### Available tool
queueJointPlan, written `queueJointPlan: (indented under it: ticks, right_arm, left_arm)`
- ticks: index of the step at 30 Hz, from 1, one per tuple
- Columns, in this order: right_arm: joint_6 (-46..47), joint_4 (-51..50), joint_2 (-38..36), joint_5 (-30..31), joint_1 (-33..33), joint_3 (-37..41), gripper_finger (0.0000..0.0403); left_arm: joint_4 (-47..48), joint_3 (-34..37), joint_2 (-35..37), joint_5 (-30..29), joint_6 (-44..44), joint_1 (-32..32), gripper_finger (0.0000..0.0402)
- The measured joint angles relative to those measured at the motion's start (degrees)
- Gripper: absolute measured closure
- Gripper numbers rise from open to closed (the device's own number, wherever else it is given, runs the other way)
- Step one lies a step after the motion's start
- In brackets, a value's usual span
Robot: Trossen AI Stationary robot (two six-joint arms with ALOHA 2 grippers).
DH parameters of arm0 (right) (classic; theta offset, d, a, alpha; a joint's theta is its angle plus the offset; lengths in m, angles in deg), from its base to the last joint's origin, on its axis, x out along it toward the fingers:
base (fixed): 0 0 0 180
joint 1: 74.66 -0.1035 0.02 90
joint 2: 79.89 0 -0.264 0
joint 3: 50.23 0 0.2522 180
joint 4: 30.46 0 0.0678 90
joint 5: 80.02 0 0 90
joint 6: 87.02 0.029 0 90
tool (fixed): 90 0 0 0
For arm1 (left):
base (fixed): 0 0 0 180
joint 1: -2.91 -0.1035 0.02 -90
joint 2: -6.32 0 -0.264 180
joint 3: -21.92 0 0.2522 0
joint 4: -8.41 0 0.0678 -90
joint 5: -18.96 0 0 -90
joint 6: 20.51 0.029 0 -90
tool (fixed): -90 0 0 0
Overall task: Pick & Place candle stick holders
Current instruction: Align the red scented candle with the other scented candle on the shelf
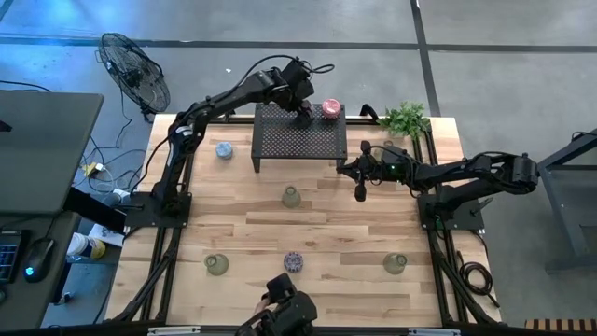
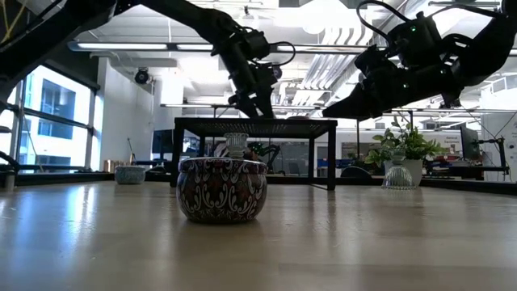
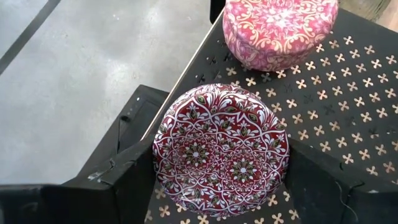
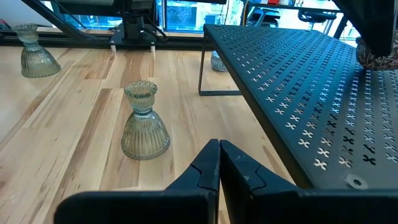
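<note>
My left gripper [image 1: 303, 116] reaches over the black mesh rack [image 1: 298, 140] and is part open around a red patterned round holder [image 3: 221, 149] that sits on the rack top. A pink patterned holder [image 3: 278, 28] stands on the rack just beyond it [image 1: 330, 108]. My right gripper [image 1: 360, 191] is shut and empty, hovering beside the rack's right end. On the table stand a pale blue holder [image 1: 224, 149], a mottled purple one [image 1: 294, 262] and four ribbed olive-clear glass ones [image 1: 291, 196] [image 1: 216, 265] [image 1: 395, 263]. My left gripper has the red holder's round side wall [image 3: 163, 143] between its two fingers [image 3: 127, 180], one on each side. The fingers come from above, slanting down. The holder is upright with its patterned top up, and its base rests on the rack's mesh top.
A green leafy plant [image 1: 406, 119] stands at the table's far right corner. A fan [image 1: 135, 70] stands off the table's far left. The nearest glass holder [image 4: 144, 121] stands ahead of my right gripper. Bare wood lies in the table's middle.
</note>
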State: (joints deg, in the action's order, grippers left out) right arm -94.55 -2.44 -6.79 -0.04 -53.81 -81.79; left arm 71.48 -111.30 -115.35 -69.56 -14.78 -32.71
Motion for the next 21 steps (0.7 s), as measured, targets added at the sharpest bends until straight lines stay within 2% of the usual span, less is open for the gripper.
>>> queueJointPlan:
  ticks: [6, 9, 15, 18, 21]
  right_arm:
    - [0.01, 0.00, 0.00, -0.02, 0.00, 0.00, 0.0401]
    - [0.00, 0.00, 0.00, -0.02, 0.00, 0.00, 0.0402]
    - [0.01, 0.00, 0.00, -0.02, 0.00, 0.00, 0.0402]
    - [0.02, 0.00, 0.00, -0.02, 0.00, 0.00, 0.0401]
    - [0.77, 0.00, 0.00, -0.02, 0.00, 0.00, 0.0401]
  left_arm:
    - [0.18, 0.00, -0.02, 0.00, -0.01, 0.00, 0.0065]
    - [0.14, 0.00, -0.02, 0.00, -0.01, 0.00, 0.0056]
    - [0.66, -1.23, -0.13, -0.02, 1.22, 0.00, 0.0062]
    - [3.00, -5.38, -0.13, -0.29, 2.78, 0.00, 0.0072]
    - [8.81, -10.95, -0.11, -0.38, 5.12, 0.01, 0.0098]
